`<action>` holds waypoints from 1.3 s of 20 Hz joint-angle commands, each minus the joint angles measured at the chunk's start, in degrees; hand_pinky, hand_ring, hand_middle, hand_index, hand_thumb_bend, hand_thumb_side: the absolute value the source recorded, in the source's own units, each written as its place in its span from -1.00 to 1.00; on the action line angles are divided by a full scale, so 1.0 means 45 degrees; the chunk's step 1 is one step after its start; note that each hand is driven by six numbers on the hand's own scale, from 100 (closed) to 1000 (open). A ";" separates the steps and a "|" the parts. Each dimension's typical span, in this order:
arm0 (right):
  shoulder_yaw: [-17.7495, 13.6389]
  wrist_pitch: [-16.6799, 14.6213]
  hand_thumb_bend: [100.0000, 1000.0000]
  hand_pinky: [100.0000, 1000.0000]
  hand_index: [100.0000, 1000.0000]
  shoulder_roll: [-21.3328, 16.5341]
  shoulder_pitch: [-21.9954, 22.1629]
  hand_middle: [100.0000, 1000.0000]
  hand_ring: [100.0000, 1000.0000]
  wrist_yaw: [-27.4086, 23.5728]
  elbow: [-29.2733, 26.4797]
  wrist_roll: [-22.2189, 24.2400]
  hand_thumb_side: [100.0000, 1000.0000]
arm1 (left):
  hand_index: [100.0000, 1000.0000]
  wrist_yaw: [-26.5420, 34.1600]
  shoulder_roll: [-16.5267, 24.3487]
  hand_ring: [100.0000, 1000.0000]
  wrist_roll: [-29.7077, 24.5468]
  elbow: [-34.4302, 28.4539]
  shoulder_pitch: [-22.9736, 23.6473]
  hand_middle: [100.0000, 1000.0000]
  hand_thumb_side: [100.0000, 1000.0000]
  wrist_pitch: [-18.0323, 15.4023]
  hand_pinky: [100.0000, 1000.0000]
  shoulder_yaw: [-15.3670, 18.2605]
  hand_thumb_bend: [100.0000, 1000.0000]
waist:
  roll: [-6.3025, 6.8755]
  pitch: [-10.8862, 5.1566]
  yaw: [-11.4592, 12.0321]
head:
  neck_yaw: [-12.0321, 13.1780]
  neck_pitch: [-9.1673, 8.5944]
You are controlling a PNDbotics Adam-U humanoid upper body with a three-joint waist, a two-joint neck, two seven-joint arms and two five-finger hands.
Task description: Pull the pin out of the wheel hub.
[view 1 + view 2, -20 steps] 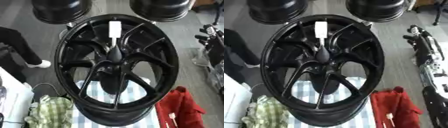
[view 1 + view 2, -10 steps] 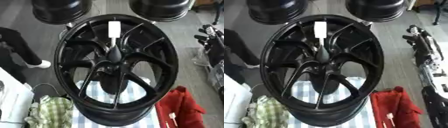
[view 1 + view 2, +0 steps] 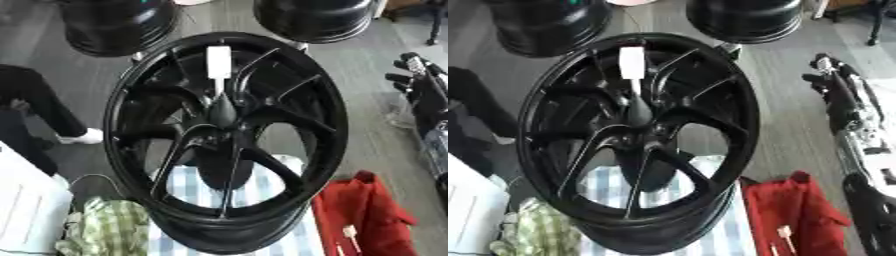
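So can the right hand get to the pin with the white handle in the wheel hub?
Probably yes. The right hand hangs off to the right of the wheel, apart from it. The pin stands out of the hub toward the camera, and nothing lies between them.

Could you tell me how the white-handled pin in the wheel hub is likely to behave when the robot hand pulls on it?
The pin looks thin and straight, so probably stiff. Its flat white handle gives something to pinch, though it may be smooth. It stands in the hub of the black wheel, so it should slide out along its own line. The right robot hand is off to the side.
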 commanded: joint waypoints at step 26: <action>0.0105 0.0071 -1.00 0.85 0.54 -0.0463 -0.0221 0.47 0.40 -0.0008 0.0034 0.0014 -0.04 | 0.60 -0.0357 0.1129 0.70 -0.5884 0.2487 -0.7998 0.49 -0.86 0.3555 0.77 -0.7126 -0.33 | 0.0047 -0.0286 -0.0080 | -0.0173 -0.0025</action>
